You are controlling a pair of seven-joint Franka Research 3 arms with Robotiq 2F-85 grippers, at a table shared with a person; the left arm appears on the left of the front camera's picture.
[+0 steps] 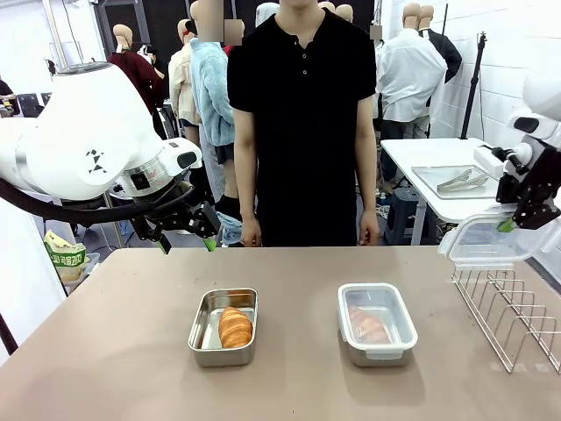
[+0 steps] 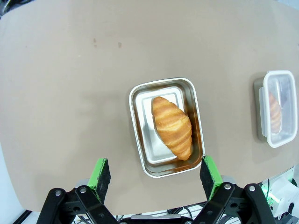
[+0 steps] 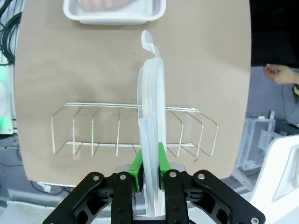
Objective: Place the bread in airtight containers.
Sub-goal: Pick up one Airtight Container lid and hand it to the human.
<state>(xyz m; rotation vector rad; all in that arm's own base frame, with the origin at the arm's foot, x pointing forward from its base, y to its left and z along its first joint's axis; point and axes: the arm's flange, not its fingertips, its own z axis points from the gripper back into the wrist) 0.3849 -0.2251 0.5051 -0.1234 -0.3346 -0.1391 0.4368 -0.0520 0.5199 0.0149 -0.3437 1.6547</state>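
While the left gripper [image 1: 187, 246] hung above the table's [image 1: 114, 351] far left side, jaws wide and holding nothing, one roll [image 1: 235, 327] lay inside the open tin [image 1: 221, 358] left of centre. The other roll [image 1: 368, 326] sat under a snapped lid in the second tin [image 1: 377, 355]. Further right, the right gripper [image 3: 150, 164] stood raised above the wire rack [image 1: 513, 311], clamped on one edge of a clear lid [image 1: 486, 244]. I'd judge that lid wanted carrying left over the open tin, levelled, corners matched to the rim, then pressed down evenly.
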